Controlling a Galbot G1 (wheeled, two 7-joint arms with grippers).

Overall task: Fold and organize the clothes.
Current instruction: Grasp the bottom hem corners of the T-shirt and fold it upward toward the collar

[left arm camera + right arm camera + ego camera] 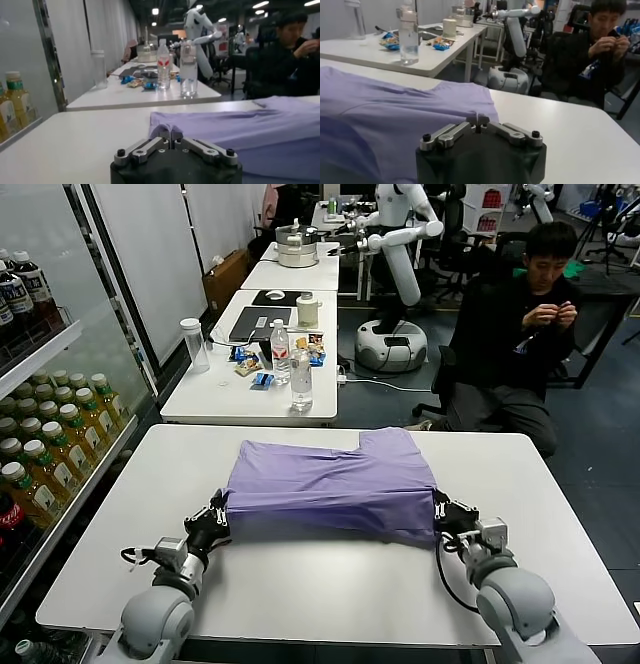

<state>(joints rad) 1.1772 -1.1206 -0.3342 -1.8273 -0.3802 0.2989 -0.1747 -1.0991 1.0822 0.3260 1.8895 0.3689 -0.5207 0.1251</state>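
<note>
The lavender T-shirt (330, 479) lies on the white table (330, 594), its near part doubled over and one sleeve pointing toward the far right. My left gripper (222, 510) is at the shirt's near left corner, shut on the fabric, which bunches over its tips in the left wrist view (171, 133). My right gripper (441, 510) is at the near right corner, shut on the shirt's edge (477, 119). The shirt also shows in the left wrist view (250, 130) and the right wrist view (380, 110). Both grippers are raised above the tabletop.
A second table (200, 399) behind holds water bottles (300, 379), a cup and snacks. A person in black (520, 334) sits at the far right. A drinks cooler (50, 444) stands at the left. Another robot (400, 244) stands farther back.
</note>
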